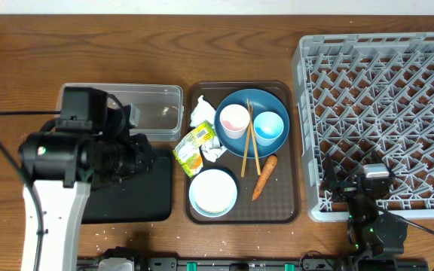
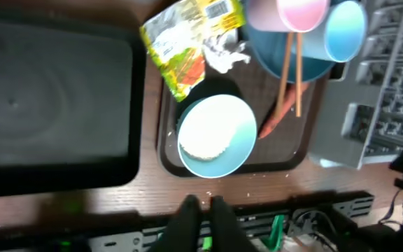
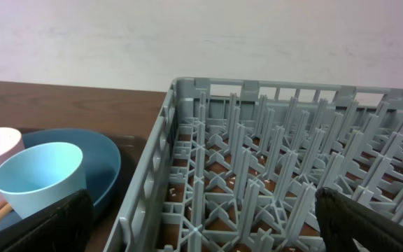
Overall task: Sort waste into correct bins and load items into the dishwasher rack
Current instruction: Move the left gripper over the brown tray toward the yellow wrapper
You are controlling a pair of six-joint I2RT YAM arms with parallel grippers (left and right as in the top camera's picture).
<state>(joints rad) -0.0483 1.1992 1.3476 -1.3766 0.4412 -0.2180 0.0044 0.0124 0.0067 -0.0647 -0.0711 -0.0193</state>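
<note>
On the brown tray, a dark-blue plate [image 1: 266,105] carries a white-pink cup [image 1: 234,119], a light-blue cup [image 1: 269,128] and wooden chopsticks [image 1: 247,147]. Beside them lie an orange carrot [image 1: 264,178], a yellow-green wrapper [image 1: 194,144], white tissue [image 1: 202,113] and a light-blue bowl [image 1: 213,192] holding white rice [image 2: 205,136]. My left gripper [image 2: 201,210] is shut on nothing, above the black tray's right side, short of the bowl [image 2: 214,136]. My right gripper [image 3: 205,224] stands wide open over the front left corner of the grey dishwasher rack [image 1: 383,113], empty.
A clear tub [image 1: 153,105] sits left of the brown tray [image 1: 296,150], with a black tray [image 1: 138,192] in front of it, partly under my left arm [image 1: 89,150]. The rack wall [image 3: 152,175] stands close to the plate.
</note>
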